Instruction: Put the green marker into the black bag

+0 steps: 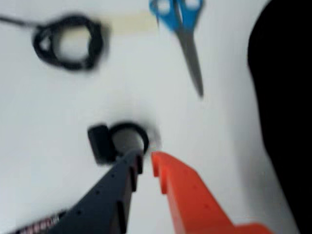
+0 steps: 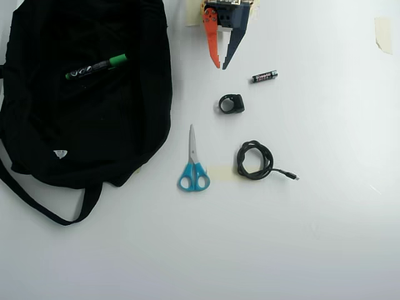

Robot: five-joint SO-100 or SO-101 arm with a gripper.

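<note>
The green marker (image 2: 97, 67), black barrel with white print and a green cap, lies on top of the black bag (image 2: 81, 119) at the left of the overhead view. The bag's edge also shows at the right of the wrist view (image 1: 287, 87). My gripper (image 2: 221, 65) is at the top centre of the overhead view, well to the right of the bag. Its orange and black fingers stand almost together, tips a narrow gap apart, with nothing between them. In the wrist view the gripper (image 1: 146, 161) hovers just short of a small black ring clip (image 1: 117, 141).
On the white table lie blue-handled scissors (image 2: 193, 165), a coiled black cable (image 2: 255, 160), the black ring clip (image 2: 231, 104) and a small black battery (image 2: 264, 76). A strip of tape (image 2: 382, 34) sits at the top right. The bag's strap (image 2: 37, 203) trails at lower left.
</note>
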